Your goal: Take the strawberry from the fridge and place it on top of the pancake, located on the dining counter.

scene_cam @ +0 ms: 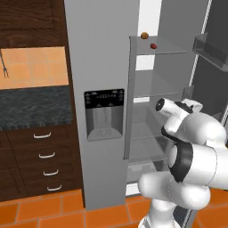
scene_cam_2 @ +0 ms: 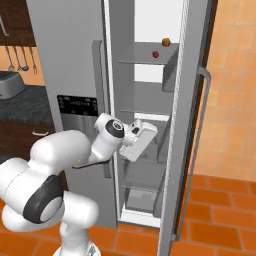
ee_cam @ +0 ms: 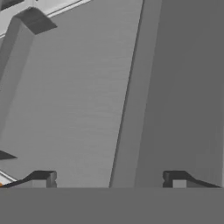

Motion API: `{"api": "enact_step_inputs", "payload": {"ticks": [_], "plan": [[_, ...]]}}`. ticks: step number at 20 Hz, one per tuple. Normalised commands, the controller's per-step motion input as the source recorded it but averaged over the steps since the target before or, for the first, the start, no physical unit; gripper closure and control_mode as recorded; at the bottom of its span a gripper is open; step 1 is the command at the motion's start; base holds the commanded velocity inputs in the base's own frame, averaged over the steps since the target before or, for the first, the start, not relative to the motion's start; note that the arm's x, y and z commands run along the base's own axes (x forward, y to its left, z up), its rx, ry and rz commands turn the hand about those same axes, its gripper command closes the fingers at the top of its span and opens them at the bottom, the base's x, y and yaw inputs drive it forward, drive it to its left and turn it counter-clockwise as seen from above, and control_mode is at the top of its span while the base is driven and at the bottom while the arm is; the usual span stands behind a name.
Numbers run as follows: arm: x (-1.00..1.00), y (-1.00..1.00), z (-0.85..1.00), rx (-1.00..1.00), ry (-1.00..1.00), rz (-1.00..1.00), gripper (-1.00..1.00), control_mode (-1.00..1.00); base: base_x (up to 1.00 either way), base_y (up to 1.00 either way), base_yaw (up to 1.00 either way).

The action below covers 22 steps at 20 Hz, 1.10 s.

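Matt grey steel fridge point(scene_cam: 100, 53), seemingly translucent shelves point(scene_cam: 167, 50), glossy strawberry point(scene_cam: 153, 46)

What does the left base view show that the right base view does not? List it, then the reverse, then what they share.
Left base view alone: the full stack of wooden drawers with pale handles.

Right base view alone: the open door's long handle and hanging utensils.

Both: the open fridge, with the strawberry and an orange-brown round item on its upper shelf.
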Motion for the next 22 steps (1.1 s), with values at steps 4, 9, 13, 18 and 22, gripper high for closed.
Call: {"api": "enact_step_inputs", "payload": {"ticks": [4, 9, 13, 18, 22], "plan": [[0.00, -0.59, 0.00, 0.00, 0.01, 0.00, -1.00, -1.00, 0.00, 0.00, 0.00], [-0.01, -0.27, 0.00, 0.01, 0.00, 0.00, -1.00, -1.00, 0.00, 0.00, 0.00], [-0.08, 0.56, 0.04, -0.02, 0.00, 0.00, -1.00, -1.00, 0.00, 0.00, 0.00], [0.04, 1.00, 0.03, 0.01, 0.00, 0.03, -1.00, -1.00, 0.00, 0.00, 0.00], [0.13, 1.00, -0.25, 0.48, -0.03, -0.05, -1.00, -1.00, 0.00, 0.00, 0.00]]}}
